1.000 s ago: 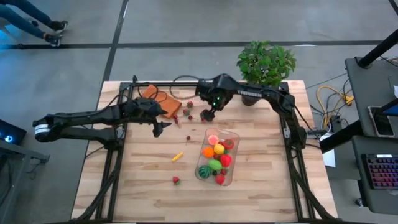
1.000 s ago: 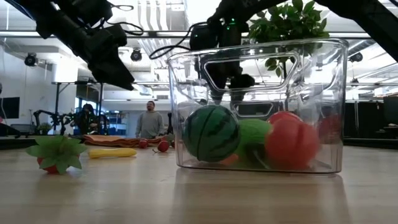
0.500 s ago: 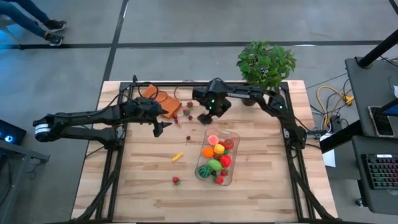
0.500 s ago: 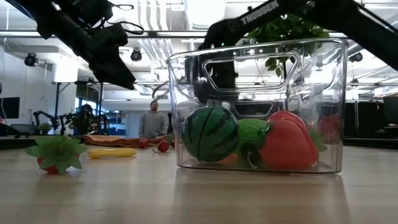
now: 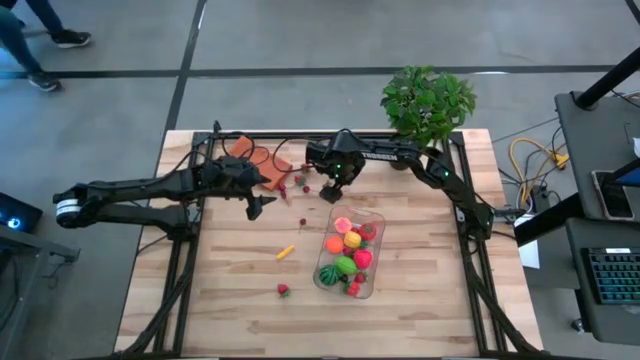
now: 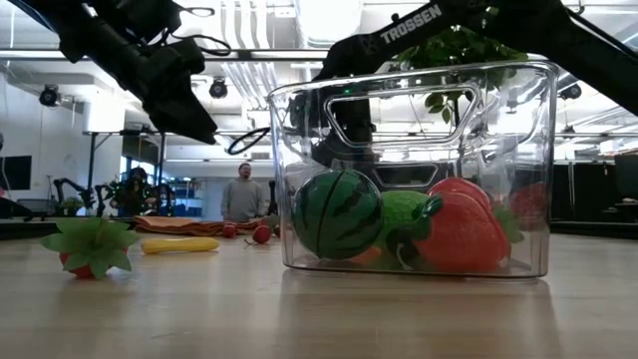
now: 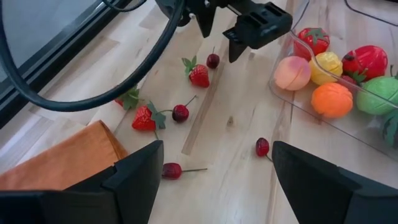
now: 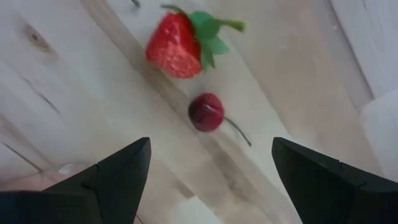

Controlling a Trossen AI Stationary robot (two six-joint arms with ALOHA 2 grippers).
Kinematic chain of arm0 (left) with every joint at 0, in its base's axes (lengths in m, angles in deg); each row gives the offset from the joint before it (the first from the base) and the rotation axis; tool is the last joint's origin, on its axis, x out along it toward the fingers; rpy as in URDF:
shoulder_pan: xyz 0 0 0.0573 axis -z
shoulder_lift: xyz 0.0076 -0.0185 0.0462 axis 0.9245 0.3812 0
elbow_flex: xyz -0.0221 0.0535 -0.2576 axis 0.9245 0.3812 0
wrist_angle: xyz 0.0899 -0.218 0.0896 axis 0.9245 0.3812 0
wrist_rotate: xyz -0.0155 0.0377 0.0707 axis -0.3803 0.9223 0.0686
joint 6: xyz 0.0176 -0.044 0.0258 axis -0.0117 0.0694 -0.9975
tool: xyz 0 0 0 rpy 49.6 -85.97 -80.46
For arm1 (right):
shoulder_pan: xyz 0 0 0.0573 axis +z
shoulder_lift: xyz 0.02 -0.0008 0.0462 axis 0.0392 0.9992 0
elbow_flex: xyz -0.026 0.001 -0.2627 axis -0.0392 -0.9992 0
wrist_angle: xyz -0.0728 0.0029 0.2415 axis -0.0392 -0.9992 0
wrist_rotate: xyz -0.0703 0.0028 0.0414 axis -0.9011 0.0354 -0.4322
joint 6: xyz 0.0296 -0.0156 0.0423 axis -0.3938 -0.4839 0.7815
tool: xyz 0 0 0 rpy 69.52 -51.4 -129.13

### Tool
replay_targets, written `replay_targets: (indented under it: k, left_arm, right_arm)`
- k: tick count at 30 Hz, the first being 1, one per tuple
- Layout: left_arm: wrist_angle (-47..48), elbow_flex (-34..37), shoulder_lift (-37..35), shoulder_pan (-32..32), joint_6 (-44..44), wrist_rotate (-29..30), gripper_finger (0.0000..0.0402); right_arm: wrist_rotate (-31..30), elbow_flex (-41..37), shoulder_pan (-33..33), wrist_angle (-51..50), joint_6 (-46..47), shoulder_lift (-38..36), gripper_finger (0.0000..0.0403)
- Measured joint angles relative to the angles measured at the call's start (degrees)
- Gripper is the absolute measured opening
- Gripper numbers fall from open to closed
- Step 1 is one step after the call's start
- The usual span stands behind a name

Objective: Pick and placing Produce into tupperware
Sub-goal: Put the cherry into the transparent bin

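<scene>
The clear tupperware stands on the table's right middle, holding a watermelon, a strawberry, an orange and other toy fruits. Loose produce lies on the wood: a strawberry and a cherry under my right gripper, more cherries and strawberries, a yellow piece and a leafy strawberry. My right gripper hangs open above the strawberry and cherry, just beyond the tub's far end. My left gripper waits open, left of the tub.
A flat orange-brown pad lies at the far left with cables beside it. A potted green plant stands at the far right edge. Black frame rails run along the table's sides. Bare wood lies near the front edge.
My right arm has come down a little, and its gripper now hangs over the strawberry and cherry beyond the tub's far end. In the tub, the red strawberry has shifted and come to rest. My left arm has kept still.
</scene>
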Motion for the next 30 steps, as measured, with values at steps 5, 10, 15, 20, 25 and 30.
replay_targets:
  k: [5, 10, 15, 20, 25, 30]
  left_arm:
    - [-0.30, 0.02, 0.17, 0.00, 0.02, 0.01, 0.0285]
    - [-0.45, 0.02, 0.45, 0.02, 0.04, 0.00, 0.0285]
    - [-0.45, 0.02, 0.45, 0.02, 0.02, 0.00, 0.0285]
    - [-0.45, -0.15, 0.44, 0.02, 0.02, 0.00, 0.0285]
    - [-0.45, -0.15, 0.43, 0.02, 0.28, 0.00, 0.0285]
    - [-0.45, -0.15, 0.43, 0.02, 0.31, 0.00, 0.0285]
  right_arm:
    - [0.00, -0.37, 0.35, 1.22, 0.21, 0.00, 0.0327]
    - [-0.14, -0.59, 0.26, 1.83, 3.70, 0.00, 0.0306]
    - [-0.24, -1.62, 0.26, 3.43, 8.13, 0.00, 0.0271]
    - [-0.28, -3.84, 0.28, 5.22, 14.02, -0.01, 0.0262]
    - [-1.77, -4.78, 0.26, 7.17, 15.72, -0.02, 0.0262]
    - [-3.15, -4.89, 0.30, 8.42, 15.69, -0.02, 0.0238]
